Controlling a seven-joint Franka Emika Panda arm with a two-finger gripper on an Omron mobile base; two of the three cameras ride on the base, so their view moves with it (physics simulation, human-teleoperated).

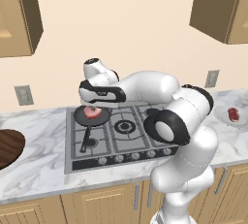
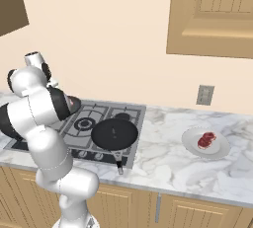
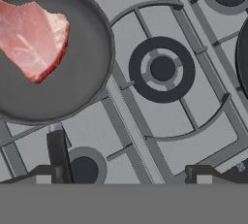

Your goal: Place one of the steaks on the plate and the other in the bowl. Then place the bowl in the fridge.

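The gripper (image 3: 124,174) hangs over the stove (image 3: 193,136), jaws spread wide and empty, off to one side of the pink steak (image 3: 31,39) lying in the frying pan (image 3: 72,92). A straight descent would likely land on grate or pan rim. Farther right, the red steak (image 2: 206,139) sits on the plate (image 2: 190,145); the bowl (image 1: 7,148) waits at the counter's left.

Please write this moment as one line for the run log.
gripper: open, above stove | pink steak: in frying pan | red steak: on plate | bowl: on counter
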